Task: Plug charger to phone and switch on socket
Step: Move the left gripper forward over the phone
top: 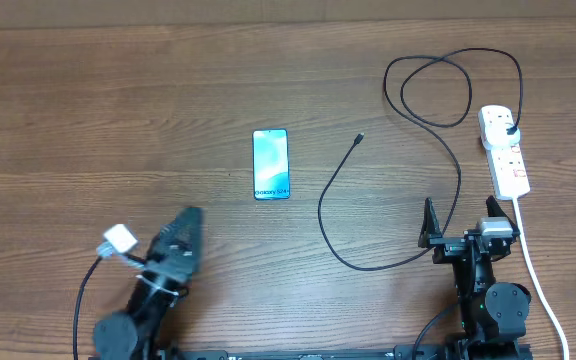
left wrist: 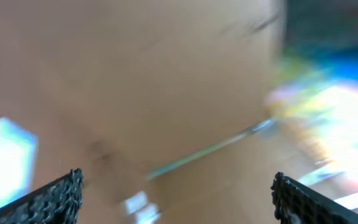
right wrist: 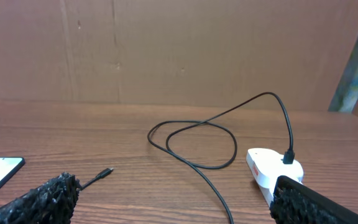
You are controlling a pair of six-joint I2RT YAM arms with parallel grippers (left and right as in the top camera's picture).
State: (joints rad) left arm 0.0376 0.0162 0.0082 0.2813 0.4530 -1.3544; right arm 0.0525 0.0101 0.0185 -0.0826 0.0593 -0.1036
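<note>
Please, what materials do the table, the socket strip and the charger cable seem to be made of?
Table: wood or wood-look laminate, matte; brown grain lines show.
Socket: likely white plastic, smooth, faintly glossy moulded casing.
Charger: black rubbery or plastic sheath, matte; it bends in loose loops.

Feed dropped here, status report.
Open, empty: left gripper, right gripper. Thin black charger cable plugged into white power strip; tip lying apart from blue-screened black smartphone. Nothing blocking.
</note>
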